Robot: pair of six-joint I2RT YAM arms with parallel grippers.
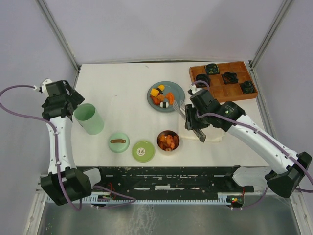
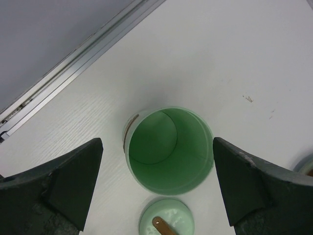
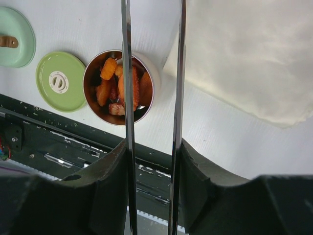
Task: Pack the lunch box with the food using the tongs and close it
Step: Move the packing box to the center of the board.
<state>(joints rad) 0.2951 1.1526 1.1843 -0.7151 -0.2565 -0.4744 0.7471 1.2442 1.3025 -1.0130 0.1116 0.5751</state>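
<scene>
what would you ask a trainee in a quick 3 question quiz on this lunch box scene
1. True or false: the mint-green canister already has food inside it.
2. Pick one: what is the right pincer shut on? A) the tongs B) a spoon C) nothing
3. Short answer: which container already holds orange food pieces?

Key: 1 false, since the left wrist view shows it empty. 2 A. 3 the steel bowl.
</scene>
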